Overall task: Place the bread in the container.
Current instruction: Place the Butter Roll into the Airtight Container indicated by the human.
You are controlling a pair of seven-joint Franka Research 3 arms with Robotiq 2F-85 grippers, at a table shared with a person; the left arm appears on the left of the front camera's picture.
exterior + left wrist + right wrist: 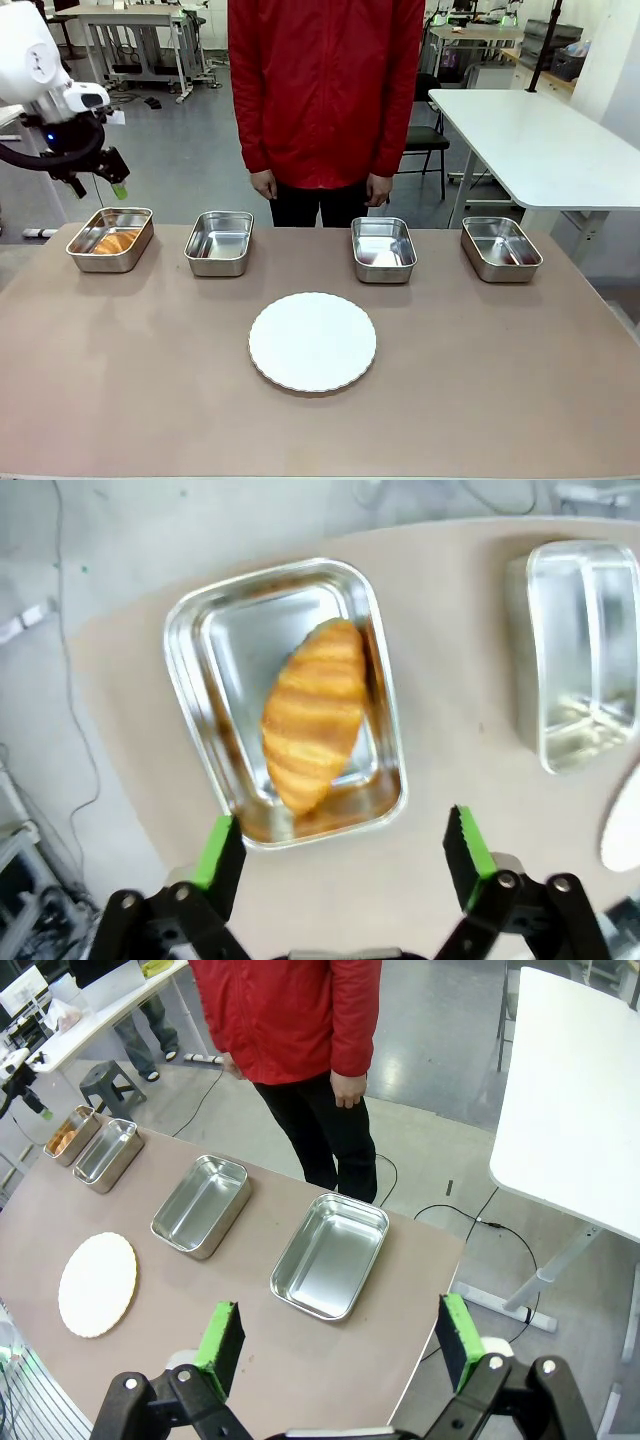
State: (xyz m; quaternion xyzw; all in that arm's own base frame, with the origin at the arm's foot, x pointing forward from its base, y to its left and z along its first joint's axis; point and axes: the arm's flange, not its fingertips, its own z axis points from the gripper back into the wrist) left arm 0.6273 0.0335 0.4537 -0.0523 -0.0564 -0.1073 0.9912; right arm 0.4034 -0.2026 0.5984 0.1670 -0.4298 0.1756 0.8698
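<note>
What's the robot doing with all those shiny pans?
The golden-brown croissant lies in the leftmost shallow steel pan. The left gripper hangs above it, jaws open and empty. The right gripper is open too, over the table's other end. A person in a red jacket stands watching.

four steel pans [218, 243] — one croissant [312, 714], one white plate [312, 341].

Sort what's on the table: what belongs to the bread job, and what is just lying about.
Job:
- bread, lying in its container
- container, leftmost of the row
- left tool, open above it

Lying about:
- three empty pans
- white plate
</note>
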